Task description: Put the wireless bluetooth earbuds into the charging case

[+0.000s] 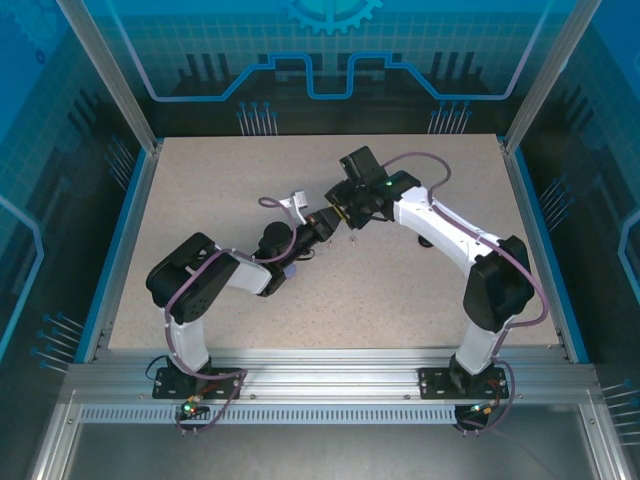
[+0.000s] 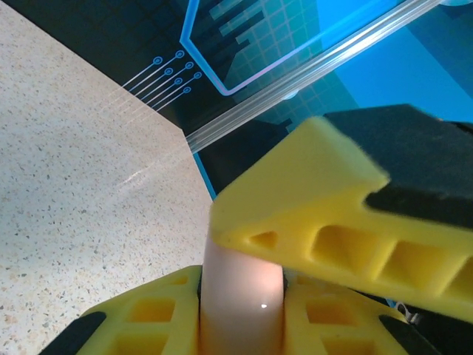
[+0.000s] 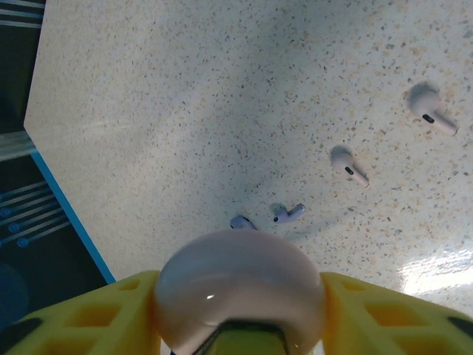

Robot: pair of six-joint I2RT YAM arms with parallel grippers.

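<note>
A pale pink round charging case [image 2: 240,296] is held above the table where both arms meet in the middle. My left gripper [image 1: 325,222] is shut on it, its yellow fingers [image 2: 148,318] pressing both flat faces. My right gripper [image 1: 346,214] grips the same case [image 3: 236,281] across its width, with yellow fingers [image 3: 384,310] touching both sides. One right finger [image 2: 318,214] crosses over the case in the left wrist view. Below, on the table, lie two lilac earbuds [image 3: 288,213] [image 3: 240,221] and two pink earbuds [image 3: 349,166] [image 3: 430,111].
The speckled table [image 1: 200,200] has a blue rim [image 3: 70,214] and aluminium frame posts [image 1: 110,80] at its corners. A small lilac object [image 1: 291,270] lies by the left forearm. A dark object [image 1: 426,241] sits under the right arm.
</note>
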